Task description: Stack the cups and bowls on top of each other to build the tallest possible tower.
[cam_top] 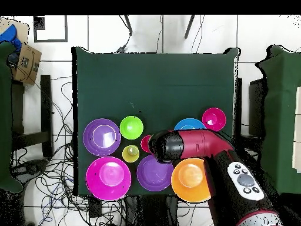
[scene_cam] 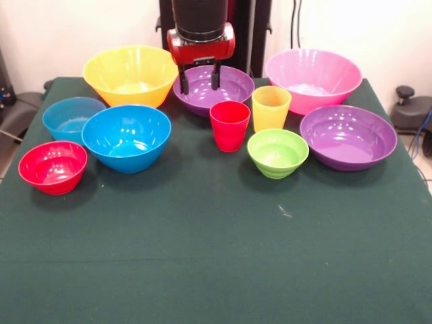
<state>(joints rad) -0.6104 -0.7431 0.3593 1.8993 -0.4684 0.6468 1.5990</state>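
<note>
My gripper (scene_cam: 200, 87) hangs open and empty just in front of the back purple bowl (scene_cam: 229, 86). In front of that bowl stand the red cup (scene_cam: 229, 126) and the yellow cup (scene_cam: 271, 108), both upright. The lime green bowl (scene_cam: 277, 153) and the second purple bowl (scene_cam: 348, 137) sit to their right, with the pink bowl (scene_cam: 312, 79) behind. To the left are the large yellow bowl (scene_cam: 130, 74), the medium blue bowl (scene_cam: 126, 138), the small blue bowl (scene_cam: 67, 118) and the red bowl (scene_cam: 52, 167). Every piece stands alone; no tower shows. From overhead the arm (cam_top: 194, 146) hides the gripper.
All the pieces crowd the robot's half of the dark green cloth (scene_cam: 216, 256). Overhead, the cloth (cam_top: 159, 82) runs on beyond the bowls to the table's edge. Cables lie on the floor (cam_top: 59, 123) around the table.
</note>
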